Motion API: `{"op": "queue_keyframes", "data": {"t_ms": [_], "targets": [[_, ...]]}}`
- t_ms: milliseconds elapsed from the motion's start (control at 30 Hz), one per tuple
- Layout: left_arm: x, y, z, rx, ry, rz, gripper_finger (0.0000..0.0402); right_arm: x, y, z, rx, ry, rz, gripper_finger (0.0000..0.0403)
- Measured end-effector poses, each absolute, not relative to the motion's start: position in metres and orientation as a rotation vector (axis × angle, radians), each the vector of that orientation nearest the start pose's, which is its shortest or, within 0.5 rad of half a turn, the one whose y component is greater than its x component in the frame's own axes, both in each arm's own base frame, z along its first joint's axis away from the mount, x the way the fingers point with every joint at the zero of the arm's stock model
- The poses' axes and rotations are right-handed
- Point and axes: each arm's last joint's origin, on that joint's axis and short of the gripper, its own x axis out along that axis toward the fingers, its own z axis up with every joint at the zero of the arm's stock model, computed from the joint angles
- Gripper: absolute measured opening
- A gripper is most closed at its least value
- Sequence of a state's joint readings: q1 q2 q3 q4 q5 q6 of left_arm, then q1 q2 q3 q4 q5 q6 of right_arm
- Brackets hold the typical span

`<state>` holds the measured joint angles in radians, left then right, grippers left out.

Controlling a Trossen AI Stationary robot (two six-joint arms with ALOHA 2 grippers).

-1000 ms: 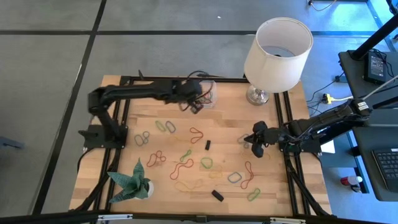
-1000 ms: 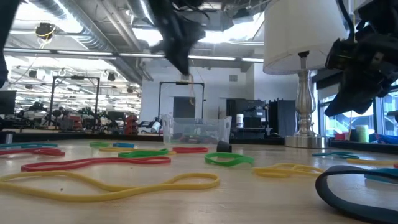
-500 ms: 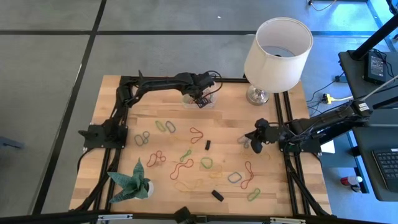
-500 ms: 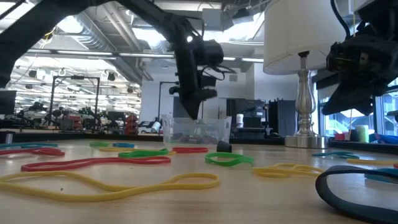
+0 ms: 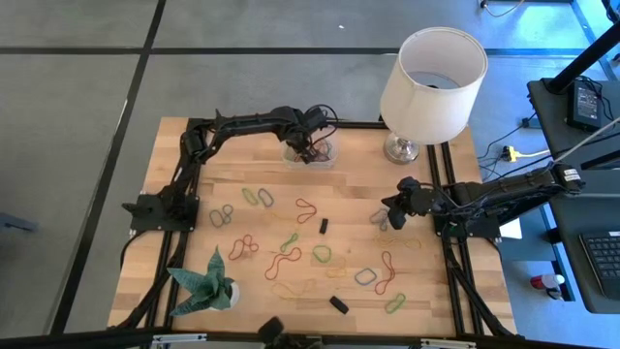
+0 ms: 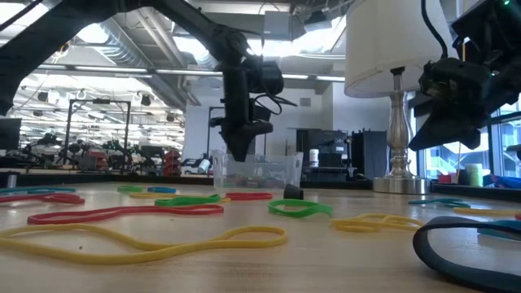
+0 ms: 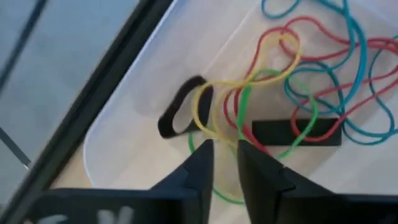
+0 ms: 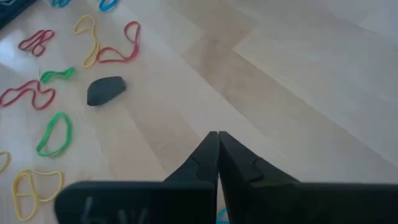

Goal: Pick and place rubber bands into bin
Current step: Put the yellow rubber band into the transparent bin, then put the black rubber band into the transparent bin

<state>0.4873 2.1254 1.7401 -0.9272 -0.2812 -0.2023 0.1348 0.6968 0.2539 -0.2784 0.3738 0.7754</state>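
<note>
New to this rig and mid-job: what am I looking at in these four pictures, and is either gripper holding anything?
Two dark robot arms work at a wooden table. One picture looks straight down, one looks level across the tabletop, and two come from cameras on the wrists. The left gripper hangs over the clear bin, fingers slightly apart, empty; bands already lie inside the bin. The right gripper hovers near the lamp, shut, holding nothing. Loose rubber bands, small black blocks and a green potted plant lie on the wood.

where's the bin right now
In the high view the bin sits at the table's far edge, under the left gripper, left of the lamp.
</note>
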Motion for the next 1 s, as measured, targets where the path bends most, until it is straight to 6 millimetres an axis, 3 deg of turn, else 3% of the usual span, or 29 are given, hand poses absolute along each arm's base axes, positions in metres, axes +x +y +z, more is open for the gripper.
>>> {"op": "queue_keyframes", "data": {"t_ms": [200, 533, 667, 767, 867, 1000], "targets": [[0.375, 0.205, 0.205, -0.339, 1.281, 0.78, 0.0123, 0.136, 0.008, 0.16, 0.542, 0.571, -0.471, 0.0012], [0.37, 0.165, 0.269, -0.36, 1.097, 0.774, 0.0117, 0.136, 0.008, 0.16, 0.54, 0.573, -0.467, 0.0012], [0.372, 0.126, 0.294, -0.354, 1.036, 0.686, 0.0089, 0.136, 0.008, 0.16, 0.54, 0.572, -0.466, 0.0012], [0.379, 0.09, 0.301, -0.298, 1.02, 0.617, 0.0049, 0.137, 0.008, 0.161, 0.544, 0.562, -0.462, 0.0012], [0.385, 0.056, 0.294, -0.223, 1.042, 0.546, 0.0009, 0.138, 0.008, 0.162, 0.55, 0.544, -0.454, 0.0009], [0.386, 0.021, 0.272, -0.207, 1.086, 0.472, 0.0002, 0.14, 0.01, 0.165, 0.555, 0.521, -0.432, 0.0004]]}}
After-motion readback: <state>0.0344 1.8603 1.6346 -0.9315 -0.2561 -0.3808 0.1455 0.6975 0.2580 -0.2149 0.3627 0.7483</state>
